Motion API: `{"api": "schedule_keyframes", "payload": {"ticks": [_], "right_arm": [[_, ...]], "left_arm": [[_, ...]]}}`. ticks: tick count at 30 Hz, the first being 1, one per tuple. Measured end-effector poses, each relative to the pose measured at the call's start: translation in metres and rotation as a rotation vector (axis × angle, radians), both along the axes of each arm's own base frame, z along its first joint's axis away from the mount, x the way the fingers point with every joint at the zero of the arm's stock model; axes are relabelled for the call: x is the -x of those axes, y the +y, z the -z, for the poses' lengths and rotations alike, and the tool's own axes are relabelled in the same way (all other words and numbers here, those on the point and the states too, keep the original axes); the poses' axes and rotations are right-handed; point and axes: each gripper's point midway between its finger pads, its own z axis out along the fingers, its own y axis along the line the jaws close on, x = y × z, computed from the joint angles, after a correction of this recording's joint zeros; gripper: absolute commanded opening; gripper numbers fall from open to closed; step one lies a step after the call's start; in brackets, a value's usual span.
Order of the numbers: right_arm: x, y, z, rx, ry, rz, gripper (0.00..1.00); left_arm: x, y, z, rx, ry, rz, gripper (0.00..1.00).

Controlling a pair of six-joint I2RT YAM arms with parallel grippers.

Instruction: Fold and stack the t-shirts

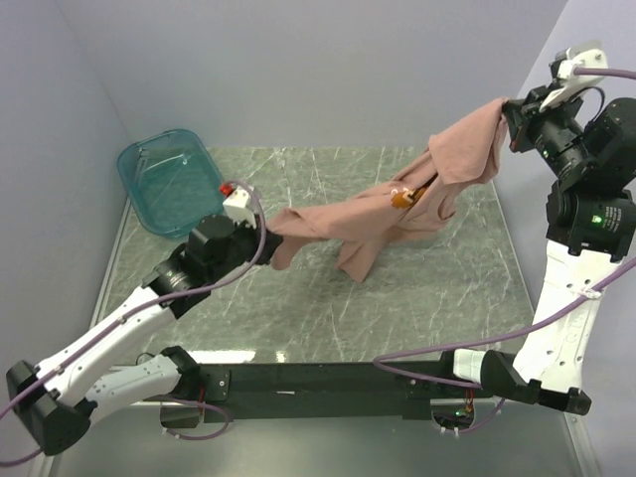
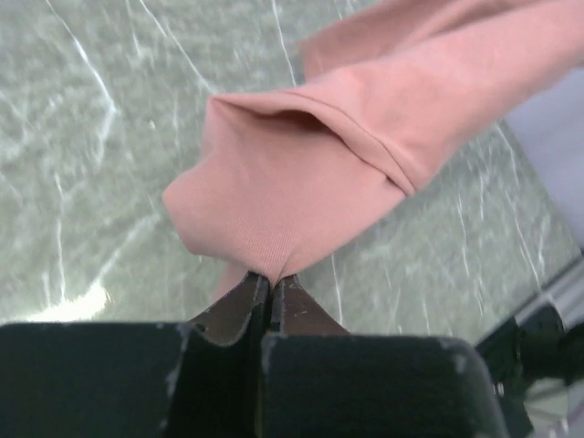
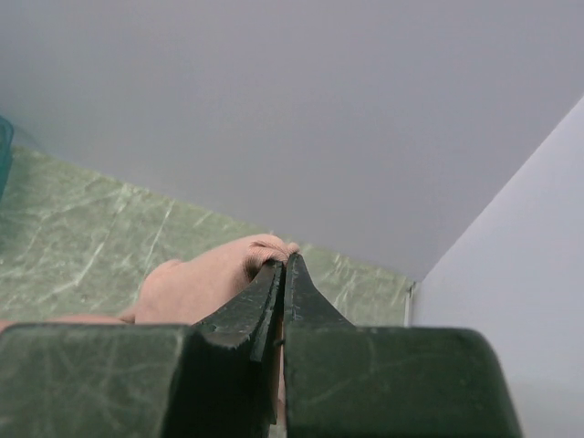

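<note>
T-shirt [image 1: 368, 221] — dusty pink — hangs in the air between the two grippers, running from low on the left to high on the right. Its middle sags, and a loose fold seems to brush the table [image 1: 298, 318] near the centre. A small orange graphic [image 1: 400, 199] shows among the bunched cloth.

The left gripper [image 1: 266, 231] is low over the table, its jaws pressed together on an edge of the fabric. In the left wrist view the cloth is pinched right at the tips [image 2: 272, 283], with a sleeve opening gaping just beyond. The right gripper [image 1: 509, 117] is high up by the right wall, its jaws likewise closed with pink cloth caught between the tips [image 3: 285, 265].

A teal tub [image 1: 169, 189] sits at the far left corner, well apart from the shirt.

Progress looks early: no fold is made, and the shirt is twisted, not spread. My judgement is that it has yet to be laid flat on the table, then folded. Only one shirt is in view, so no stack exists
</note>
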Motion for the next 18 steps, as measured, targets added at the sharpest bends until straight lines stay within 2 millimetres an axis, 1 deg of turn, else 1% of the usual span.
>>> {"api": "schedule_keyframes", "payload": {"ticks": [2, 4, 5, 6, 7, 9, 10, 11, 12, 13, 14, 15, 16, 17, 18], "right_arm": [[-0.003, -0.004, 0.016, -0.002, 0.032, 0.003, 0.0], [-0.009, -0.008, 0.044, 0.0, 0.093, 0.005, 0.0], [-0.012, -0.01, 0.064, 0.003, 0.141, 0.006, 0.0], [-0.017, -0.014, 0.087, 0.005, 0.193, 0.01, 0.0], [-0.021, -0.017, 0.111, 0.011, 0.243, 0.014, 0.0], [-0.026, -0.026, 0.175, 0.019, 0.389, 0.03, 0.0], [-0.027, -0.032, 0.209, 0.028, 0.465, 0.046, 0.0], [-0.026, -0.038, 0.244, 0.035, 0.55, 0.062, 0.01], [-0.022, -0.045, 0.279, 0.042, 0.639, 0.079, 0.06], [-0.018, -0.05, 0.304, 0.045, 0.705, 0.094, 0.25], [-0.011, -0.058, 0.332, 0.044, 0.785, 0.116, 0.37], [-0.005, -0.066, 0.355, 0.045, 0.859, 0.137, 0.47], [0.001, -0.075, 0.373, 0.044, 0.917, 0.156, 0.59], [0.007, -0.082, 0.386, 0.038, 0.963, 0.171, 0.63], [0.01, -0.089, 0.396, 0.03, 0.998, 0.185, 0.68]], "left_arm": [[0.014, 0.003, 0.01, 0.002, 0.023, 0.031, 0.0], [0.03, 0.0, 0.024, 0.022, 0.069, 0.087, 0.0], [0.041, -0.004, 0.036, 0.033, 0.111, 0.126, 0.0], [0.051, -0.008, 0.046, 0.043, 0.151, 0.161, 0.0], [0.062, -0.015, 0.057, 0.055, 0.193, 0.201, 0.04], [0.092, -0.028, 0.087, 0.063, 0.32, 0.292, 0.13], [0.108, -0.034, 0.102, 0.058, 0.387, 0.335, 0.23], [0.121, -0.039, 0.115, 0.048, 0.447, 0.367, 0.29], [0.139, -0.043, 0.128, 0.032, 0.522, 0.404, 0.36], [0.152, -0.046, 0.138, 0.014, 0.577, 0.428, 0.48], [0.161, -0.047, 0.144, 0.001, 0.619, 0.442, 0.54], [0.17, -0.047, 0.148, -0.015, 0.652, 0.449, 0.61], [0.175, -0.046, 0.15, -0.026, 0.67, 0.448, 0.74], [0.176, -0.043, 0.15, -0.035, 0.675, 0.439, 0.8], [0.174, -0.04, 0.149, -0.047, 0.668, 0.41, 0.87]]}}
